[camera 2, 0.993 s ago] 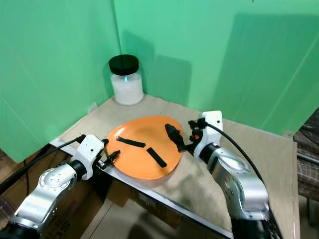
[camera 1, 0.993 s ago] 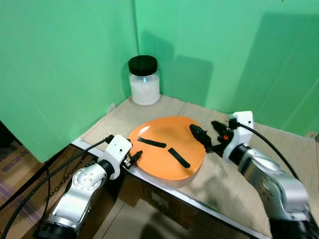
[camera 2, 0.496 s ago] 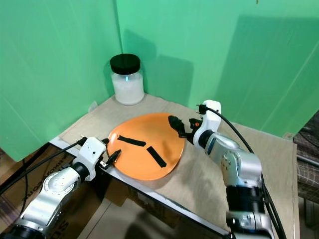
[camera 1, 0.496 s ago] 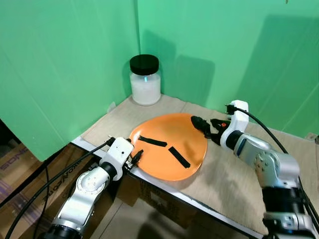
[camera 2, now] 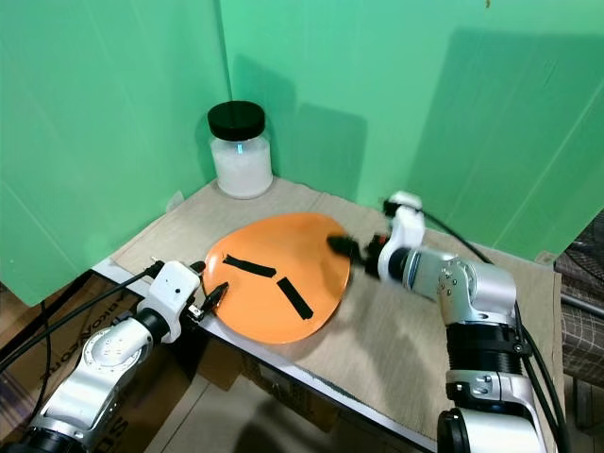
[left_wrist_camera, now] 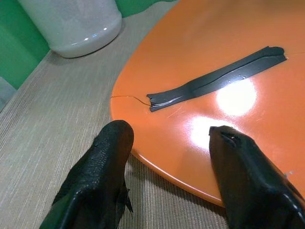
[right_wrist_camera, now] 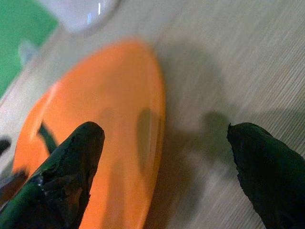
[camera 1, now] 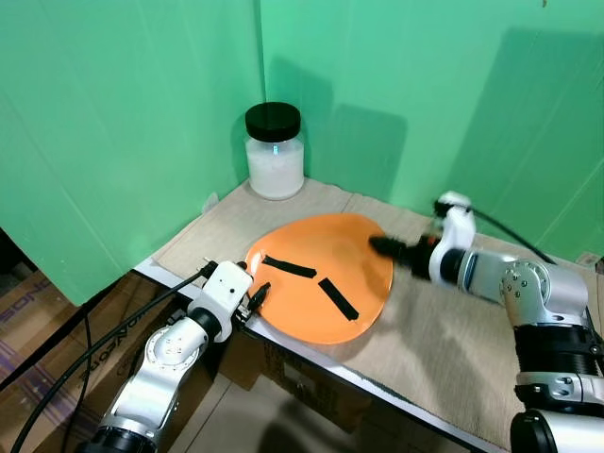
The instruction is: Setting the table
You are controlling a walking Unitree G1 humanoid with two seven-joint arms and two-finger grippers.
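Two black-fingered hands work at opposite edges of one round orange plastic plate (camera 1: 321,278). At the near left edge, the left hand (left_wrist_camera: 167,157) has its fingers spread apart: one finger (left_wrist_camera: 102,171) sits over the woven beige mat just off the rim, while the other (left_wrist_camera: 250,183) hangs over the glossy orange surface, and neither is closed on anything. At the far right edge, the right hand (right_wrist_camera: 162,157) is blurred in the head views, its fingers pointing at the rim; in its wrist view the fingers stand wide apart, one (right_wrist_camera: 66,176) above the orange surface and one (right_wrist_camera: 269,171) above the mat, gripping nothing. The plate lies tilted on the worktop (camera 1: 453,349), near the front edge, which is covered by the beige woven mat (camera 2: 377,349). Two strips of black tape (camera 1: 288,268) are stuck on the plate; the second strip (camera 1: 338,298) lies at an angle just beside the first. Beyond the plate, in the back corner of the worktop, stands a frosted white jar with a black screw lid (camera 1: 275,151), well apart from both hands, with a small bluish glint on its shoulder. Green screen walls (camera 1: 132,113) enclose the corner. Low at the left, a brown cardboard box (camera 1: 24,302) carries printed lettering too cropped to read with certainty.
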